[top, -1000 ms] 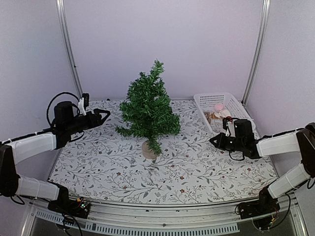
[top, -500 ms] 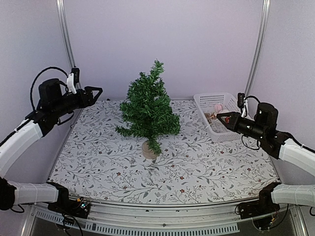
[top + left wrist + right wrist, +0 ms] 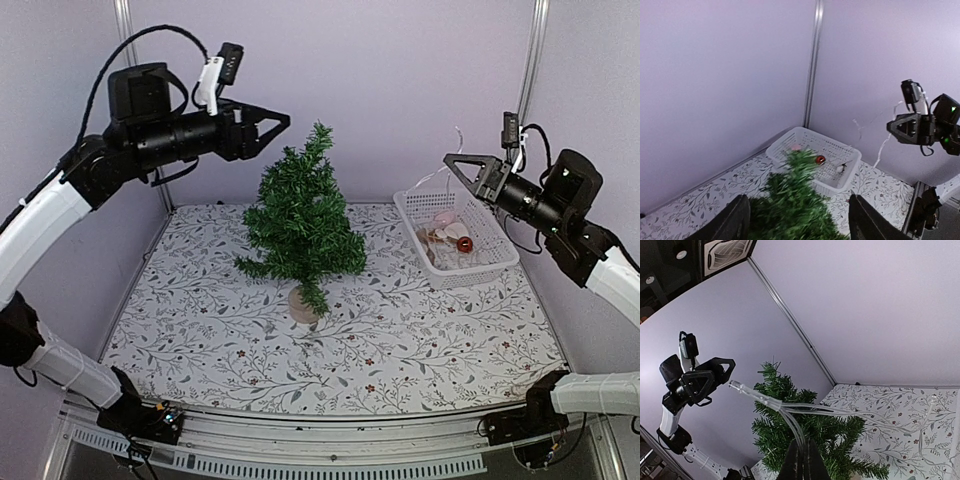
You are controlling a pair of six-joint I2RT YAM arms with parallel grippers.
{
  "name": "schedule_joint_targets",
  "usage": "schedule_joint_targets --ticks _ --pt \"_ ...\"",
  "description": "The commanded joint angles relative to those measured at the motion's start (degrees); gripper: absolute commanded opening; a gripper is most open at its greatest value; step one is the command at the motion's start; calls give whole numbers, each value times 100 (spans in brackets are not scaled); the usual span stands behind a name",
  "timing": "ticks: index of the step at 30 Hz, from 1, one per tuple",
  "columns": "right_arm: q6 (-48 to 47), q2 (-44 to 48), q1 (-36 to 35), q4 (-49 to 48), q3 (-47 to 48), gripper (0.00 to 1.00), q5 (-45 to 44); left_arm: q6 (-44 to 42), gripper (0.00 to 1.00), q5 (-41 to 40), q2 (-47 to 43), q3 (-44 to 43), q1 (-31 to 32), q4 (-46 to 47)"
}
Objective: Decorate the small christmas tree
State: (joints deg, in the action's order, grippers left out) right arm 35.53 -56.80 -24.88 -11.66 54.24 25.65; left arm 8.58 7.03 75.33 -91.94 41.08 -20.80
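The small christmas tree [image 3: 300, 225] stands mid-table on its pale stump; it also shows as the tree [image 3: 795, 205] and the tree [image 3: 810, 435] in the wrist views. My left gripper [image 3: 275, 132] hangs high, just left of the treetop, jaws wide apart and empty; in its own view the left gripper [image 3: 800, 220] looks down over the tree. My right gripper [image 3: 450, 160] is raised above the basket, shut on a clear light string [image 3: 775, 405] that arcs toward the tree. The right gripper [image 3: 802, 462] pinches the wires near an LED tip [image 3: 735, 386].
A white plastic basket [image 3: 490, 262] sits at the back right, holding a red ball [image 3: 464, 244] and a pink ornament [image 3: 444, 218]. The light string [image 3: 432, 178] trails down toward it. Lilac walls and metal corner posts close in the floral-patterned table.
Both arms rose. The left gripper swung up and right toward the treetop. The right gripper lifted from in front of the basket with the light string.
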Motion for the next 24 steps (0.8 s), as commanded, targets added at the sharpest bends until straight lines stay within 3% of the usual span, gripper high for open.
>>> schedule_joint_targets --ticks 1,8,19,24 --pt "-297 -209 -413 -26 340 0 53 -789 67 -216 1066 -1298 1111 -944" --pt "-721 -414 -1170 36 687 0 -356 -1011 59 -506 2255 -2430 1995 -1172" --pt "-1185 -506 -1871 196 1034 0 -790 -1241 49 -345 2899 -3080 2174 -1436" --pt "-1246 -560 -1909 208 1036 0 -819 -1339 36 -211 2942 -3163 2232 -1387"
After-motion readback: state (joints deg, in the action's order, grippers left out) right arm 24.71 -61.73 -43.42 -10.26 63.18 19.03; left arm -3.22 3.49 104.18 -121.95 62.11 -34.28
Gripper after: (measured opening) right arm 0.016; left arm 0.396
